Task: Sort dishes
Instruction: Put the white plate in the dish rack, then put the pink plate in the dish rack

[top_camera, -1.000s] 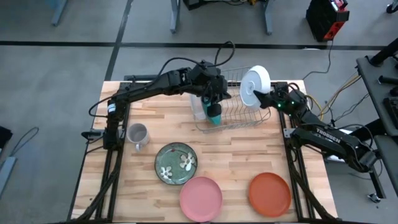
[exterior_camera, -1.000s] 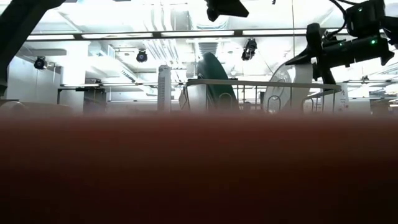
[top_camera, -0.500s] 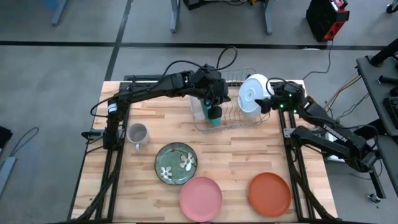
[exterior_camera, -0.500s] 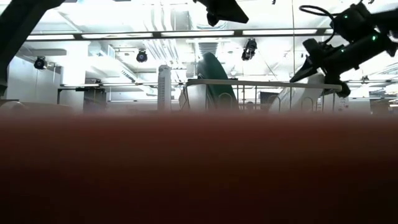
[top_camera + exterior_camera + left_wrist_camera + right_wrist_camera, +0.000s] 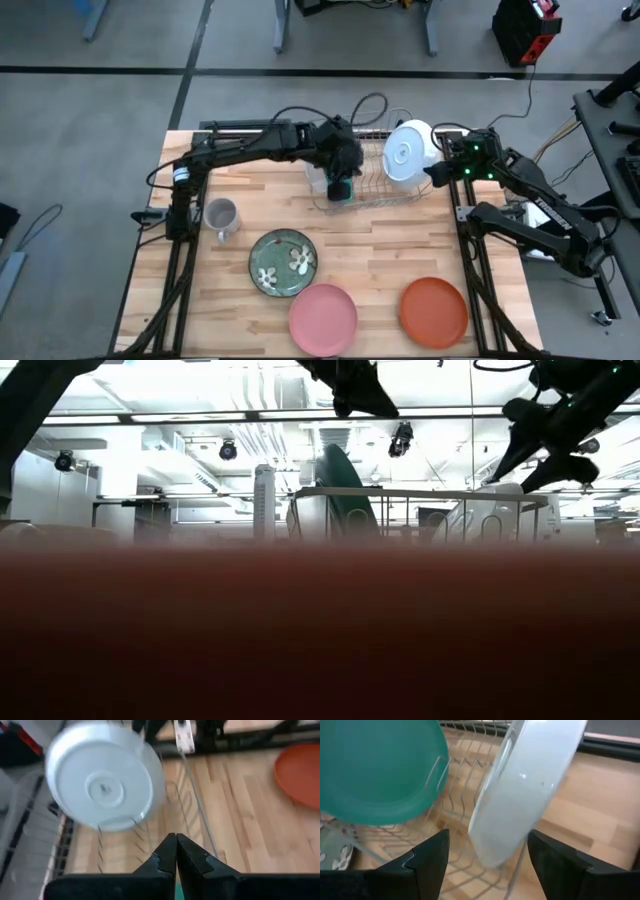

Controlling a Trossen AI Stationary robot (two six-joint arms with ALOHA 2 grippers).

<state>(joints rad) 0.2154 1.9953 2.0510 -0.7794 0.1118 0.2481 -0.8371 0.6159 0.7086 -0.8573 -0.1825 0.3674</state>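
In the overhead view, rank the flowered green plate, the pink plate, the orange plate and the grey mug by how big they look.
The green flowered plate, pink plate and orange plate look about alike, too close to rank. The grey mug is clearly smallest.

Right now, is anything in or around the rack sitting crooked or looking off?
The white bowl leans on its edge at the wire rack's right end, its underside turned up, beside the open right gripper. The teal plate stands upright in its slot; nothing looks spilled or broken.

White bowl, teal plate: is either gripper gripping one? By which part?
Nothing is held. The right gripper is open, fingers clear of the white bowl standing in the wire rack. The left gripper is shut and empty above the teal plate.
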